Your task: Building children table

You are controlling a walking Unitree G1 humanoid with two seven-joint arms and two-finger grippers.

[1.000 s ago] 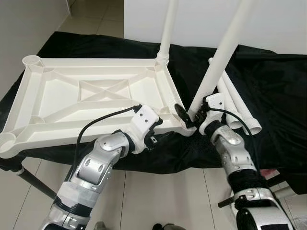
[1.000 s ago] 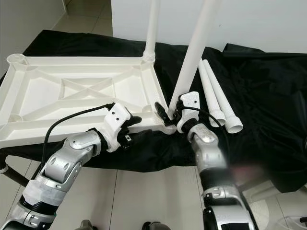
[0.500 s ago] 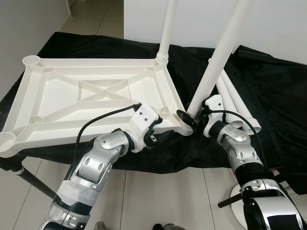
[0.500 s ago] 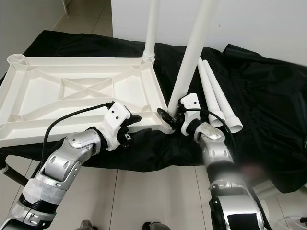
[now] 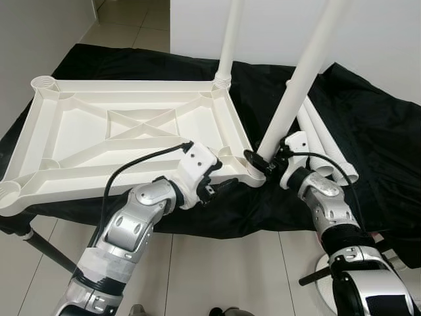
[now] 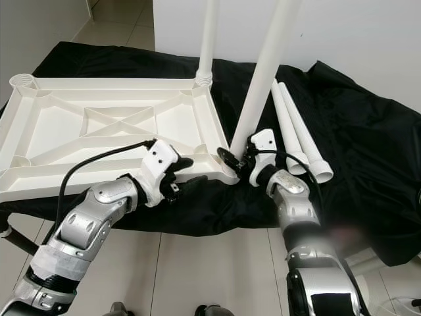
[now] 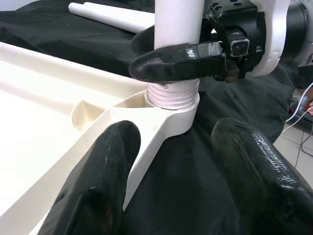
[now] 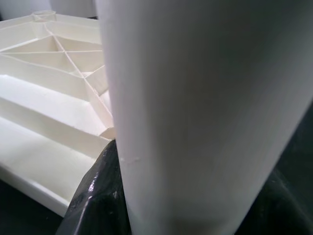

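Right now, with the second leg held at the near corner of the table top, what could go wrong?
1. The long white plastic leg leans to the right while the right hand grips it just above its threaded end, so it may cross-thread in the corner socket.
2. The left hand is open around the corner of the upside-down white plastic table top, not clamping it, so the top may slide on the black cloth when the leg is turned.
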